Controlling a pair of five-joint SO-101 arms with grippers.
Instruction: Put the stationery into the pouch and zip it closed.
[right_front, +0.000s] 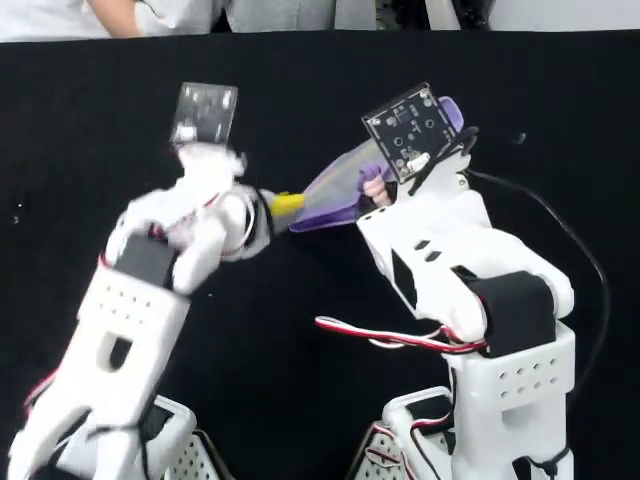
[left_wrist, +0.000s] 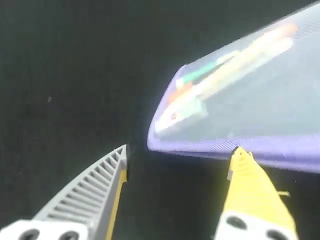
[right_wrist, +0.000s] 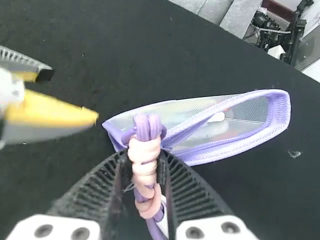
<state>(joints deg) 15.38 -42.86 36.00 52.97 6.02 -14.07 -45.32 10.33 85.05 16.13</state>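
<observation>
Purple mesh pouch (right_wrist: 225, 125), stationery (left_wrist: 225, 70) inside, mouth gaping, between the two arms over the black worktop (right_front: 300, 80). The right hand (right_wrist: 143, 159) clamps its braided pull cord (right_wrist: 142, 127); left hand (left_wrist: 182, 155) spread wide, yellow fingertip (left_wrist: 243, 167) at the pouch's edge.

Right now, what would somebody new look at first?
The purple mesh pouch between the two arms, at the middle of the black table, with colourful stationery showing through it. The right gripper is shut on its pink and purple cord, and the left gripper is open right at the pouch's edge.
</observation>
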